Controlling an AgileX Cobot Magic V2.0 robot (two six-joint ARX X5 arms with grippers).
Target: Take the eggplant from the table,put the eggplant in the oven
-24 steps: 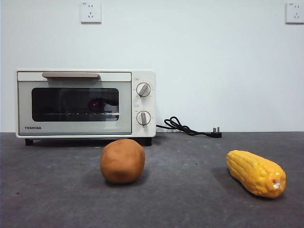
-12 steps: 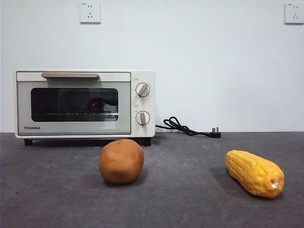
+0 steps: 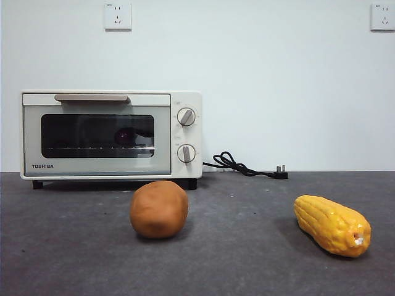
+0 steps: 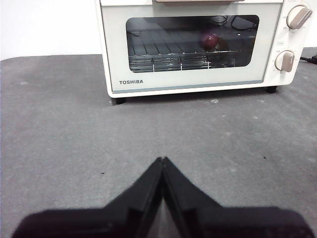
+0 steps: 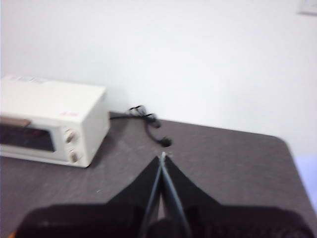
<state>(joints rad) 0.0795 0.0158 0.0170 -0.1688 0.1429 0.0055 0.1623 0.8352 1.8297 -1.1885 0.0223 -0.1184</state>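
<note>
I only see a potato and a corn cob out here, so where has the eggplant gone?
The eggplant lies inside the oven on the wire rack, behind the shut glass door, toward the knob side.

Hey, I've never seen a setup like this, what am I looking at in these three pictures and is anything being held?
A two-armed robot works at a dark grey felt-like table. One picture looks level across it; the others come from cameras on each wrist. The left gripper and right gripper are both shut and empty. The cream-white toaster oven is closed, with the dark purple eggplant inside on the wire rack. A round orange-brown lump and a yellow corn cob lie in front.
</note>
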